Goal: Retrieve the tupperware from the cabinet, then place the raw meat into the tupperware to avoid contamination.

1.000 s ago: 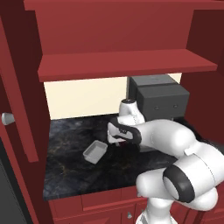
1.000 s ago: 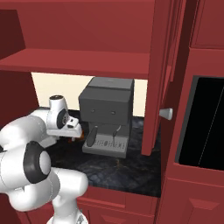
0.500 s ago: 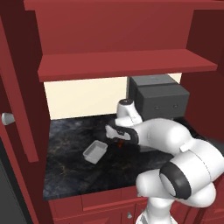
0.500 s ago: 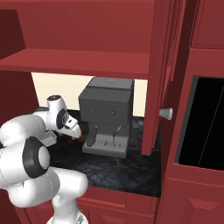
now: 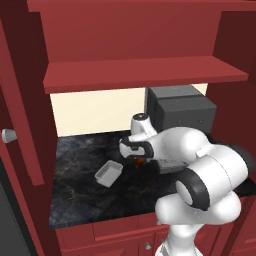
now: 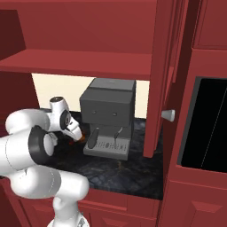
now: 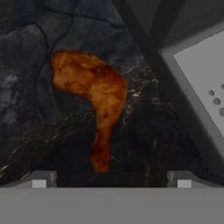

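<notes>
End effector (image 7: 111,179) hung low over the raw meat (image 7: 92,98), 2 fingertips (image 7: 41,179) spread wide apart on either side of it, nothing gripped. Seen in hand view with the narrow end of the raw meat pointing toward the gap between the tips, the thick lumpy end farther off. Lay flat on the dark marbled bench (image 5: 80,200), touching neither fingertip. Glimpsed in left base view as a small orange patch (image 5: 138,162) under the end effector (image 5: 136,156), and in right base view as an orange spot (image 6: 81,138) just below the end effector (image 6: 76,133).

Relative to the raw meat: tupperware (image 5: 109,173) just beside it on the bench, to the left in left base view, upright, open side up, apart from the meat and holding nothing. Dark grey boxy machine (image 6: 108,117) near the meat on the opposite side, its pale grey base edge (image 7: 197,83) close by in hand view, not touching. Cabinet (image 5: 135,45) above, its red shelf (image 5: 145,72) overhanging the bench, 2 doors (image 6: 162,75) standing open, each with a round silver knob (image 6: 167,115). Cream wall (image 5: 100,112) behind. Low red drawer fronts (image 5: 120,227) below the bench edge.
</notes>
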{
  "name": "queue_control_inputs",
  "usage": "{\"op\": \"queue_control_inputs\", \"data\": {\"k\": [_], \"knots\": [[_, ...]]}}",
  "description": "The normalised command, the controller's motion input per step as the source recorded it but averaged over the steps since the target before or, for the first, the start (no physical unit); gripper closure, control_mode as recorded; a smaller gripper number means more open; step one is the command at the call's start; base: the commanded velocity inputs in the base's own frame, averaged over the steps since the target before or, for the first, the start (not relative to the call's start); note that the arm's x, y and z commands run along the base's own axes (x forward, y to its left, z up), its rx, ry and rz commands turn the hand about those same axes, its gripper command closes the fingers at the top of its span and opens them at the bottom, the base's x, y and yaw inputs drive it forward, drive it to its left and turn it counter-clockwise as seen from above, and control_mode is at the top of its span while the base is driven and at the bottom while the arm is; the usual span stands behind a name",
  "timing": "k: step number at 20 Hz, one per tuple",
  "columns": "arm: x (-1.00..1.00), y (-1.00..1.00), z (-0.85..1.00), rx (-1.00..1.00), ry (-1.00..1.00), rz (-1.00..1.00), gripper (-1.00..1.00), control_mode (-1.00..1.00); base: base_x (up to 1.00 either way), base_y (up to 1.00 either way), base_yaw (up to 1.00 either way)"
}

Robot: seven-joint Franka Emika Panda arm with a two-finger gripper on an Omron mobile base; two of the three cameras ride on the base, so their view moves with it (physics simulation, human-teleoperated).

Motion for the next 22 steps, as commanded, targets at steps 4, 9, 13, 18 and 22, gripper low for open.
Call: {"op": "queue_control_inputs", "data": {"k": [4, 9, 13, 18, 22], "knots": [[0.2, 0.0, -0.21, 0.02, 0.02, -0.11, -1.0, -1.0, 0.0, 0.0, 0.0], [0.24, 0.0, -0.24, 0.01, 0.0, -0.1, -1.0, -1.0, 0.0, 0.0, 0.0], [0.18, 0.0, -0.2, 0.0, 0.0, -0.09, -1.0, -1.0, 0.0, 0.0, 0.0], [0.03, 0.0, -0.25, 0.03, 0.04, -0.11, -1.0, -1.0, 0.0, 0.0, 0.0], [0.0, 0.0, -0.28, 0.04, 0.04, -0.12, -1.0, -1.0, 0.0, 0.0, 0.0]]}}
